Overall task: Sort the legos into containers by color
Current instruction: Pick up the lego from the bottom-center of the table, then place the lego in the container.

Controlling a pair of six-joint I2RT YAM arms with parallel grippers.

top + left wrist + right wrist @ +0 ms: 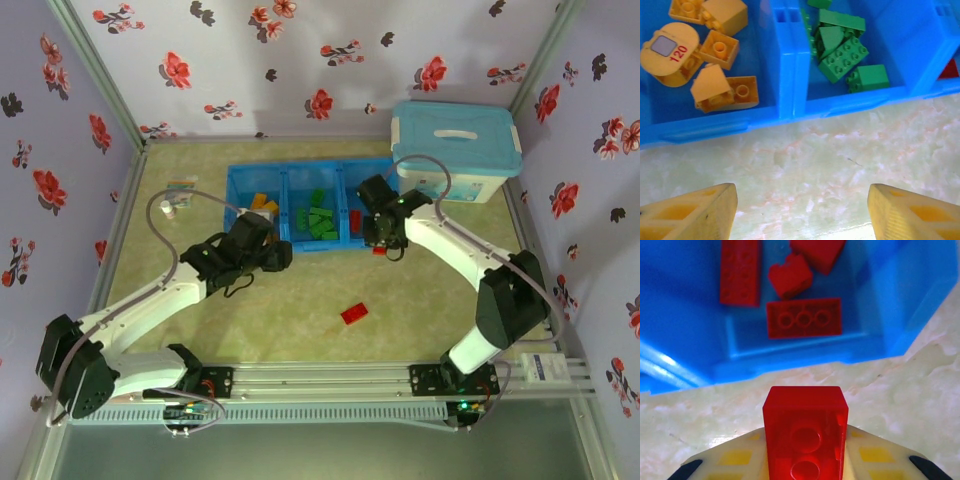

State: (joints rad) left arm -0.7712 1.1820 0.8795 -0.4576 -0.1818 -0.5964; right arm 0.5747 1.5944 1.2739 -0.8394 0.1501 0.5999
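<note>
The blue tray (283, 182) lies at the back middle of the table, with three compartments. Yellow-orange legos (720, 47) fill its left compartment, green legos (842, 55) the middle one and red legos (804, 317) the right one. My right gripper (805, 460) is shut on a red lego (805, 432) and hovers over the table just in front of the red compartment's near wall (790, 360). My left gripper (802, 215) is open with nothing between its fingers, above bare table in front of the tray (790, 107). Another red lego (353, 313) lies loose on the table's middle.
A white storage box with a light-blue lid (457, 150) stands right of the tray, close behind the right arm. A small bottle and card (172, 205) sit at the left. Flowered walls close in the table on three sides.
</note>
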